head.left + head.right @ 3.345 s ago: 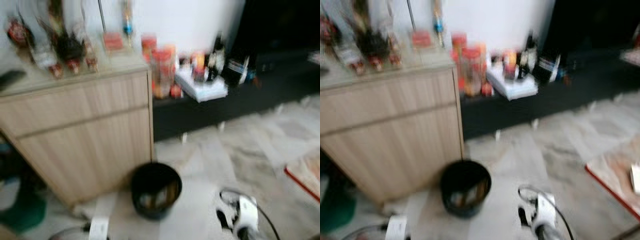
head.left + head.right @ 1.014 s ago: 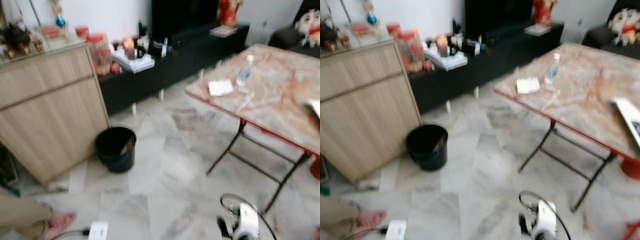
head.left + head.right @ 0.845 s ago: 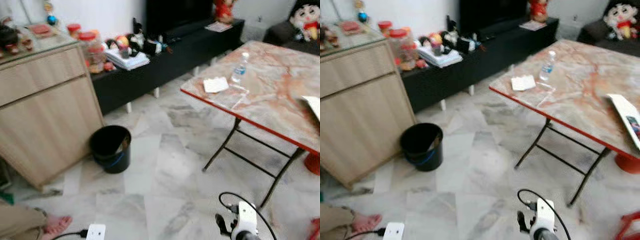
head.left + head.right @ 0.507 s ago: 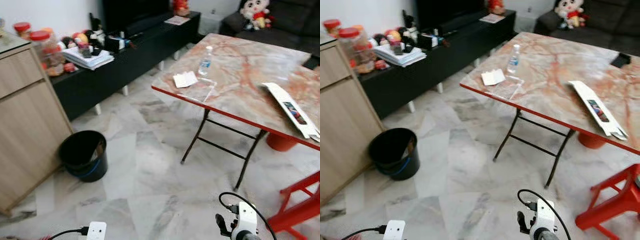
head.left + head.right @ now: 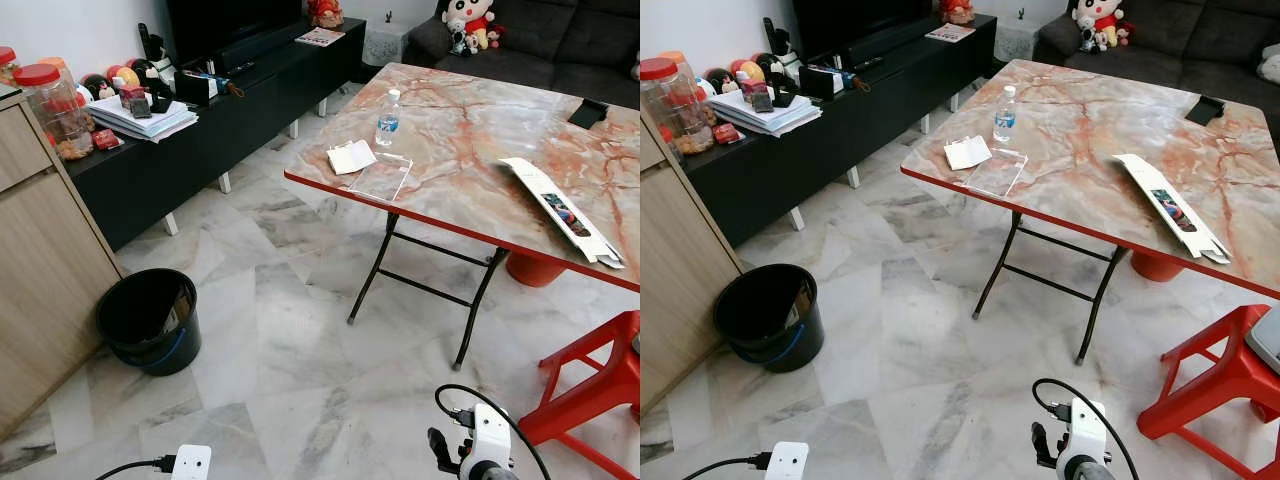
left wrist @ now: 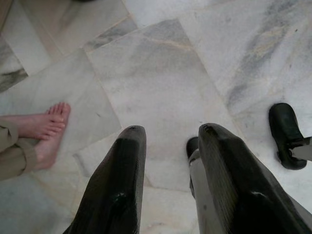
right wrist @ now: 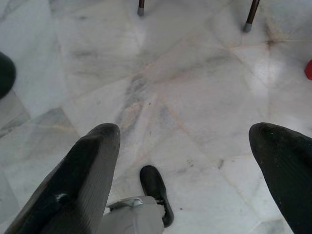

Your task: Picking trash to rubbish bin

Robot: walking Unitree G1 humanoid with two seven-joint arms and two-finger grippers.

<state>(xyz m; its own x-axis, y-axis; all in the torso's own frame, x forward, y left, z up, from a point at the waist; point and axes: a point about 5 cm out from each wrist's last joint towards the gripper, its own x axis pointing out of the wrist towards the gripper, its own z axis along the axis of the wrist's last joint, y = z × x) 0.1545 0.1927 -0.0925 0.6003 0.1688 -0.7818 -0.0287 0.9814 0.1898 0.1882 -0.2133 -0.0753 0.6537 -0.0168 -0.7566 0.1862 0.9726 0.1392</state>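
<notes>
Floor: glossy grey-veined white marble tiles [image 5: 300, 370].
Rubbish bin: a round black plastic bucket [image 5: 150, 322] with a thin blue band near its base, standing on the floor just beside a light wood-grain cabinet [image 5: 40, 300].
Table: a folding table [image 5: 470, 150] with a pink marble-patterned top, a red edge and thin black metal legs.
Trash on the table: a small clear plastic water bottle [image 5: 387, 118] standing upright; near it a folded white paper [image 5: 351, 157] and a flat clear plastic sheet [image 5: 380, 178]; well apart, a long flat white carton [image 5: 560, 210] (printed, lying near the table's near edge).
Left gripper [image 6: 168, 161]: two smooth black fingers a modest gap apart, released and empty, hanging above the floor.
Right gripper [image 7: 187, 165]: black fingers spread wide, empty, above bare tile.
Person: a bare foot [image 6: 41, 127] and a tan trouser cuff on the floor.
Stool: red plastic [image 5: 600, 390], beside the table.
</notes>
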